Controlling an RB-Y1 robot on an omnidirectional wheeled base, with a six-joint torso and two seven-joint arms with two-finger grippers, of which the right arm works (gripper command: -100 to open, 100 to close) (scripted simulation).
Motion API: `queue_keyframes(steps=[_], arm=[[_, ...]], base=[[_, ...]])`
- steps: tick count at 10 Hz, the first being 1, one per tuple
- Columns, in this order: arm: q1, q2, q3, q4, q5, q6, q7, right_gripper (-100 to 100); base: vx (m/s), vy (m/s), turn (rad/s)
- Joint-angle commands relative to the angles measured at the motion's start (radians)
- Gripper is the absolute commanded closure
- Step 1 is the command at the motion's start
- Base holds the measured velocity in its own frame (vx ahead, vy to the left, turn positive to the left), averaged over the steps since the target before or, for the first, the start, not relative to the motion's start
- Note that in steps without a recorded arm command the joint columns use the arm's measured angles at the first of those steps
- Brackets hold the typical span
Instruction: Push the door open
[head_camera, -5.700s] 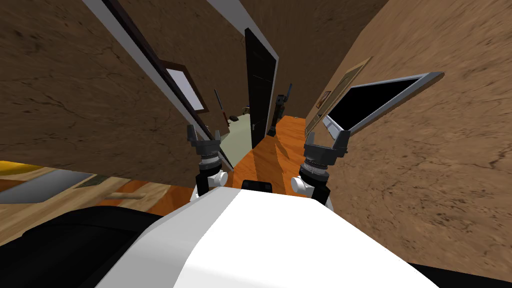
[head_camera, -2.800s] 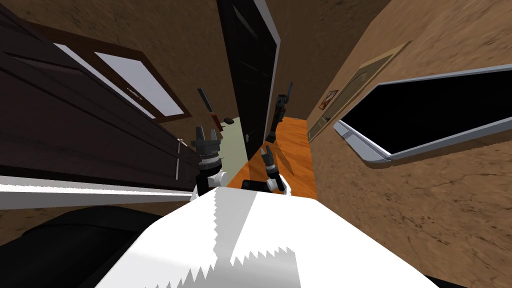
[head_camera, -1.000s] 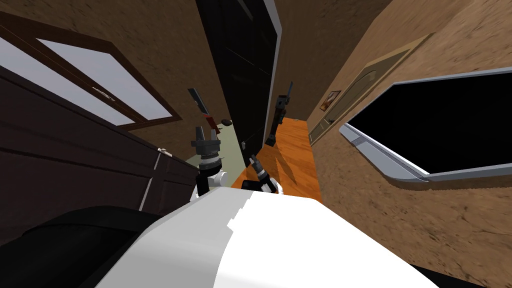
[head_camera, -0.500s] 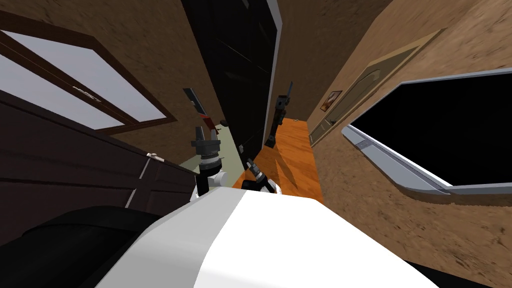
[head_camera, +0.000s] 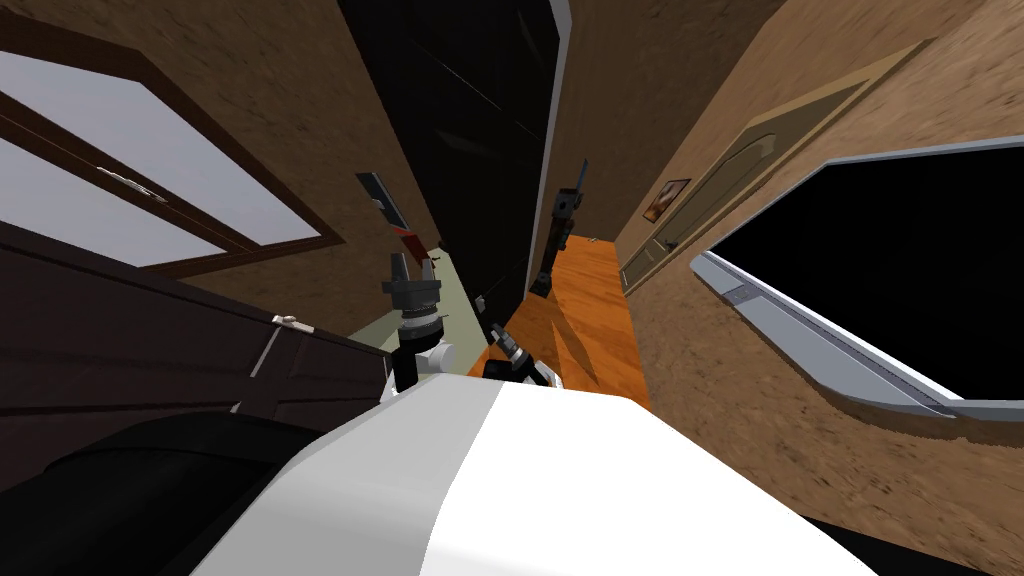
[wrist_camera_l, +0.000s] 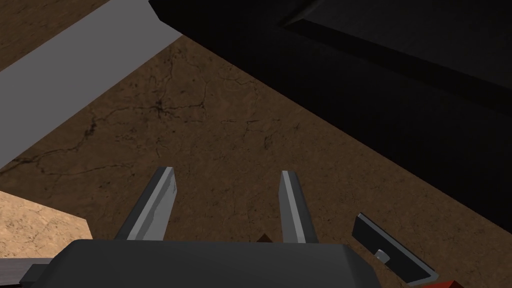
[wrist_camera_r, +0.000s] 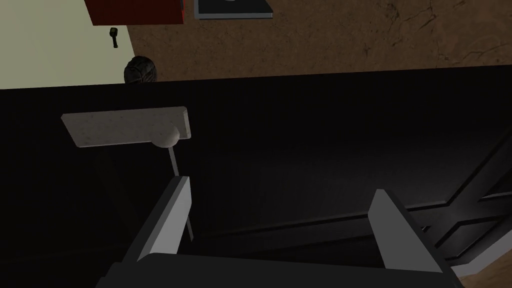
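Head view: the black door (head_camera: 470, 150) stands ajar with its near edge toward me. Orange floor (head_camera: 590, 300) runs along one side of it and pale floor (head_camera: 452, 292) along the other. I judge the push barely begun, with most of the swing left to make. The right gripper (head_camera: 500, 337) sits low and close against the door's near edge. The left gripper (head_camera: 412, 266) is raised beside the door on the pale-floor side, apart from it. The door's top is cut off, and its dark face gives little detail.

Left wrist view: the fingers (wrist_camera_l: 160, 202) stand apart with nothing between them. They point at the brown wall (wrist_camera_l: 210, 130) next to the door, whose dark slab crosses beyond. A small dark plate (wrist_camera_l: 390, 250) sits on that wall near the door; what it is I cannot make out.

Right wrist view: these fingers (wrist_camera_r: 172, 220) are also spread and hold nothing. The door's face lies straight ahead of them. The grey handle (wrist_camera_r: 125, 127) sits on the door just past one finger, and a thin rod runs from it toward that fingertip. The fingertips may already rest on the door, but the black surface hides any gap. Past the door's edge lie the pale floor, a small dark round thing (wrist_camera_r: 140, 71) and a red thing (wrist_camera_r: 135, 11) that is cut off.
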Motion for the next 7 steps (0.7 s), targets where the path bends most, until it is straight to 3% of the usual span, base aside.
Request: queue_keyframes(steps=[1,7], arm=[[-0.011,0.005,0.013,0.030,0.000,-0.005,0.000,-100],[-0.054,0.004,0.091,0.142,0.002,-0.014,-0.008,-100]], base=[[0.069,-0.012,-0.004],[0.132,-0.002,-0.008]])
